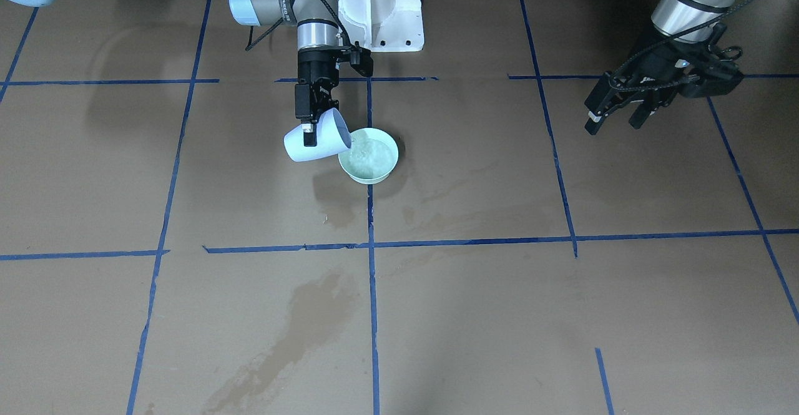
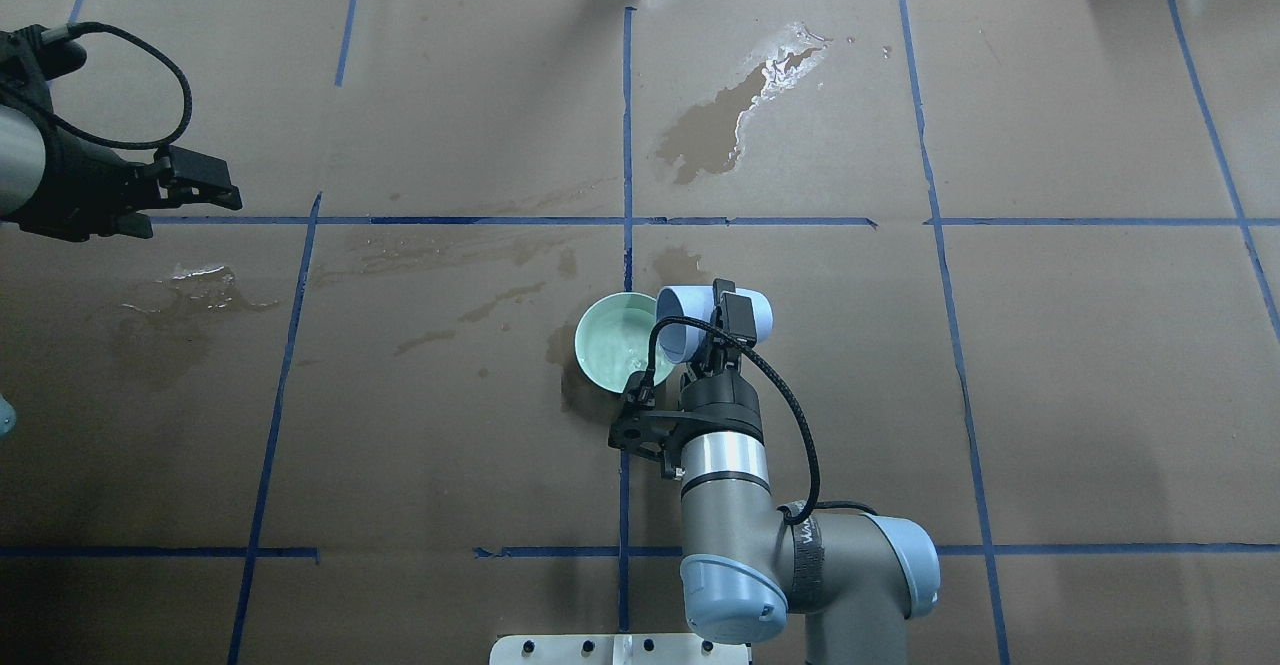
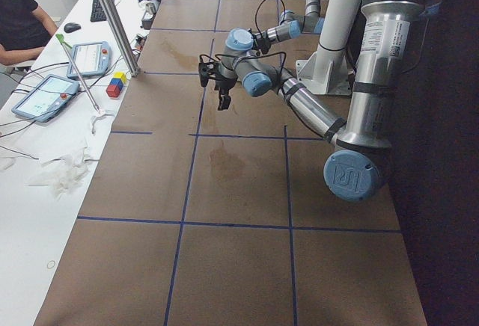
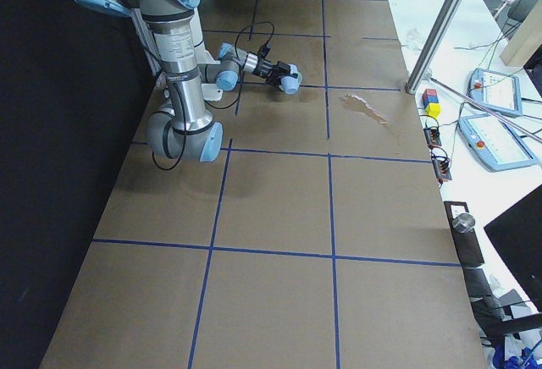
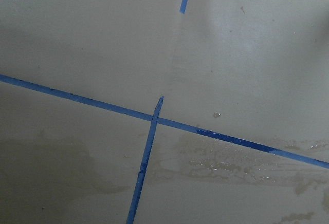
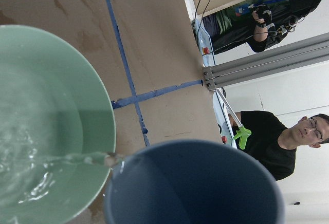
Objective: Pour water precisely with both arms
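Observation:
My right gripper (image 1: pixel 308 129) is shut on a pale blue cup (image 1: pixel 312 143) and holds it tipped on its side, mouth over the rim of a pale green bowl (image 1: pixel 368 156). In the right wrist view a thin stream of water (image 6: pixel 77 158) runs from the cup's lip (image 6: pixel 195 183) into the bowl (image 6: pixel 56 116), where rippled water lies. The cup (image 2: pixel 715 317) and the bowl (image 2: pixel 612 345) sit near the table's middle in the overhead view. My left gripper (image 1: pixel 615 115) is open and empty, hovering far off by the table's left side (image 2: pixel 190 207).
Wet patches darken the brown paper (image 2: pixel 720 115), (image 2: pixel 170 295), (image 1: pixel 299 321). Blue tape lines (image 1: pixel 371 240) grid the table. The white pedestal (image 1: pixel 381 9) stands behind the bowl. Operators, tablets (image 3: pixel 41 96) and coloured blocks (image 3: pixel 116 84) are at the far side.

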Motion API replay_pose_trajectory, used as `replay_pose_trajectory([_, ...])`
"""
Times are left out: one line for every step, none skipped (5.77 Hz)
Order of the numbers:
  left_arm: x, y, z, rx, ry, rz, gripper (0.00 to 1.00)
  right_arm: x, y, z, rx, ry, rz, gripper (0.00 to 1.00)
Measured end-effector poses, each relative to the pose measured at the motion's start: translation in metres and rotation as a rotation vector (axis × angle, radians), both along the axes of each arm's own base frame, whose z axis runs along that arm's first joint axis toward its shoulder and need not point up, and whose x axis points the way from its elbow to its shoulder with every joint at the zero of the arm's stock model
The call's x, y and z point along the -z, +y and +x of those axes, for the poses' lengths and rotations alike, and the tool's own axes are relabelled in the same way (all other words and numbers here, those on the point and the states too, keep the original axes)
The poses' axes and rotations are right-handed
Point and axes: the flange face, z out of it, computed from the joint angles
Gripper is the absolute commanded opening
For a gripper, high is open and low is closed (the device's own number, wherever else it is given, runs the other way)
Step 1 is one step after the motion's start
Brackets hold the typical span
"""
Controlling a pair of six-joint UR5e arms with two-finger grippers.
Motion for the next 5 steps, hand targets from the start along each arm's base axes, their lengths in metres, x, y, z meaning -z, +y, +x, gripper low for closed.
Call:
replay_pose_trajectory([0.000, 0.000, 0.000, 0.000, 0.001, 0.001, 1.00, 0.004, 0.000, 0.000, -0.003, -0.009, 0.003, 0.09])
replay_pose_trajectory([0.001, 0.000, 0.000, 0.000, 0.001, 0.001, 1.00, 0.012, 0.000, 0.000, -0.012, -0.051, -0.001, 0.09])
replay_pose_trajectory([0.001, 0.000, 0.000, 0.001, 0.002, 0.000, 1.00, 0.017, 0.000, 0.001, -0.035, -0.140, -0.020, 0.09])
replay_pose_trajectory([0.002, 0.000, 0.000, 0.003, 0.005, 0.001, 1.00, 0.022, 0.000, 0.003, -0.069, -0.263, -0.053, 0.08])
replay_pose_trajectory([0.003, 0.000, 0.001, 0.003, 0.007, 0.002, 1.00, 0.029, -0.001, 0.009, -0.100, -0.391, -0.088, 0.08])
